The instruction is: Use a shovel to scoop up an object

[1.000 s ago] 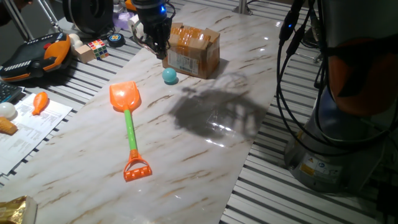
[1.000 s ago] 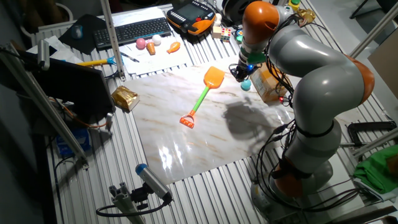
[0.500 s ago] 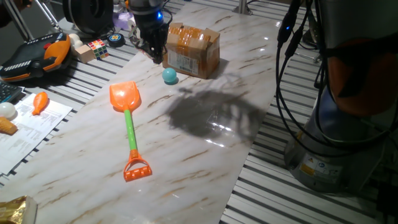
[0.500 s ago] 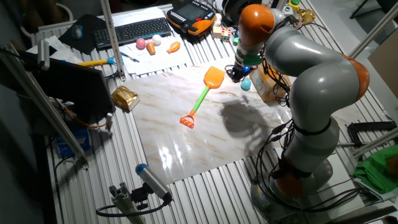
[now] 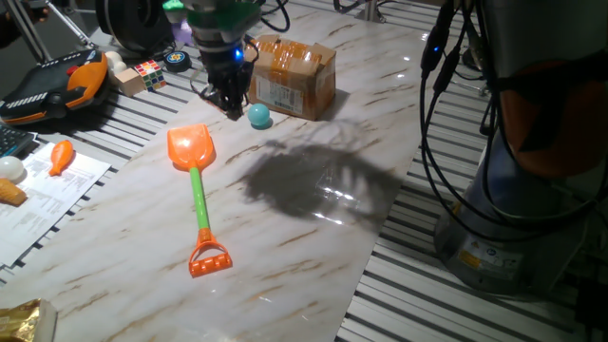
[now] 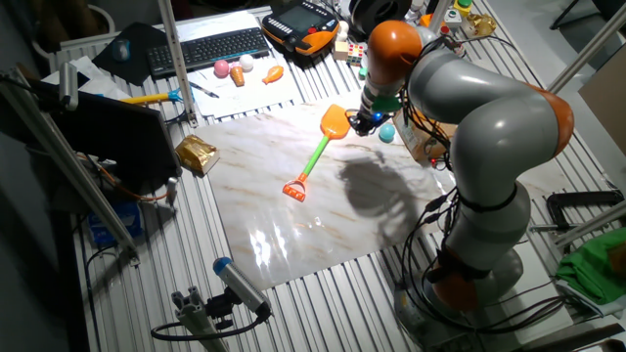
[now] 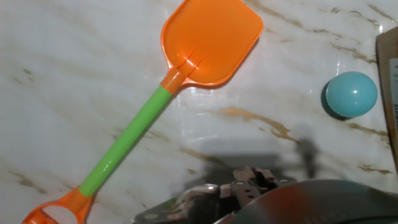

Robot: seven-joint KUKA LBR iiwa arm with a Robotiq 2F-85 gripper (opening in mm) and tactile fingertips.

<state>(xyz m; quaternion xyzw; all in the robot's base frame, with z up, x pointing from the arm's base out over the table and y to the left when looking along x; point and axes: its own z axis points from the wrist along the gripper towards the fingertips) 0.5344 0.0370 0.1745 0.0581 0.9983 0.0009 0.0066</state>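
The shovel lies flat on the marble tabletop, with its orange blade [image 5: 190, 147] at the far end. A green shaft [image 5: 200, 204] runs toward me to the orange D-shaped end [image 5: 209, 258]. The teal-blue ball [image 5: 259, 116] rests just right of the blade, close to a cardboard box. My gripper [image 5: 231, 96] hangs between blade and ball, well above the table, holding nothing; its finger gap is too dark to judge. In the hand view the shovel [image 7: 211, 40] fills the upper left and the ball [image 7: 351, 93] sits at the right edge. From the other side, the gripper [image 6: 364, 119] hovers beside the shovel [image 6: 335, 121] and the ball [image 6: 387, 133].
The brown cardboard box [image 5: 296, 74] stands right behind the ball. A multicoloured puzzle cube [image 5: 149, 73] and a black-and-orange pendant [image 5: 57, 85] lie off the slab at the back left. An orange carrot toy [image 5: 61, 155] lies on paper at the left. Cables hang at the right.
My gripper has moved from beside the box's near corner leftward and toward the front, ending between the shovel's blade and the ball. Shovel, ball and box have not moved.
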